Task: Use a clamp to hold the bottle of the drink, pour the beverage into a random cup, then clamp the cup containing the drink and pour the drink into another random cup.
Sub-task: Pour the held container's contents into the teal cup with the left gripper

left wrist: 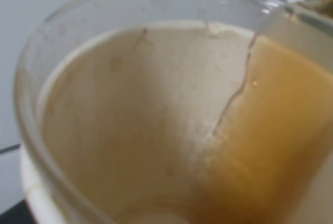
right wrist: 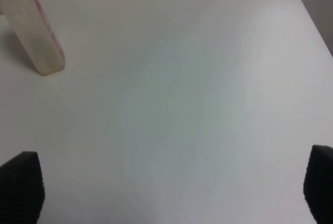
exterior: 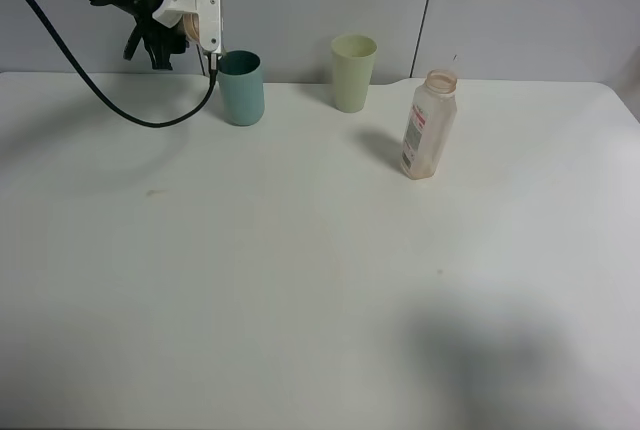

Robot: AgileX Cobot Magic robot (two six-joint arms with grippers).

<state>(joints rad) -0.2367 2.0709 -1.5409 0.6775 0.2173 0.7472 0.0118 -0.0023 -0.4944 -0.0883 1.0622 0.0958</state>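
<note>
1. Three drinking vessels show on the white table (exterior: 300, 280) and above it: a teal plastic cup (exterior: 241, 88) at the far left, a pale green plastic cup (exterior: 353, 72) to its right, and a clear tumbler (left wrist: 156, 109) carried by the left arm.
2. One clear plastic drink bottle (exterior: 429, 124) with a pink-printed label stands upright and uncapped, right of the pale green cup and nearer than it — well apart from both cups.
3. The left gripper (exterior: 205, 35) hangs at the far left, just above and beside the teal cup's rim. It is clamped on the clear tumbler, which fills the left wrist view; brownish-orange drink lies against one tilted side, with froth on the rest of the inner wall.
4. The right gripper (right wrist: 166, 193) is out of the high view. Its wrist camera shows two dark fingertips (right wrist: 21, 185) far apart — a wide gap with bare table between — and the bottle (right wrist: 34, 28) beyond them.
</note>
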